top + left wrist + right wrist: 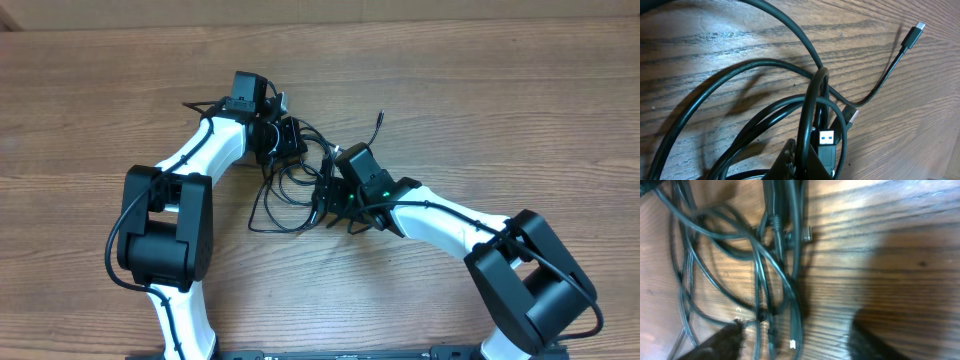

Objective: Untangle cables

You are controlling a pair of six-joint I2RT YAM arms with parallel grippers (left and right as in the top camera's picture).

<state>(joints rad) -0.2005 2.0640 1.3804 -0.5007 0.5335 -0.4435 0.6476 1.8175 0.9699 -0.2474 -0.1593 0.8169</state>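
The cables (290, 190) lie as a tangle of thin black cords on the wooden table (480, 90), between the two arms. My left gripper (277, 137) is at the tangle's upper edge. In the left wrist view the left gripper (803, 155) is shut and empty beside one black cord (807, 110) that rises in a loop. A USB plug with a blue insert (826, 136) lies right beside it, and a small plug end (916, 31) rests far right. My right gripper (332, 197) is at the tangle's right side. In the blurred right wrist view its fingers (722, 342) stand wide apart, open, with several cords (790, 305) running between them.
One loose cord end (380, 118) sticks out toward the back of the table, right of the tangle. Both arm bodies crowd the tangle from left (165, 225) and right (525, 270). Bare wood surrounds the bundle.
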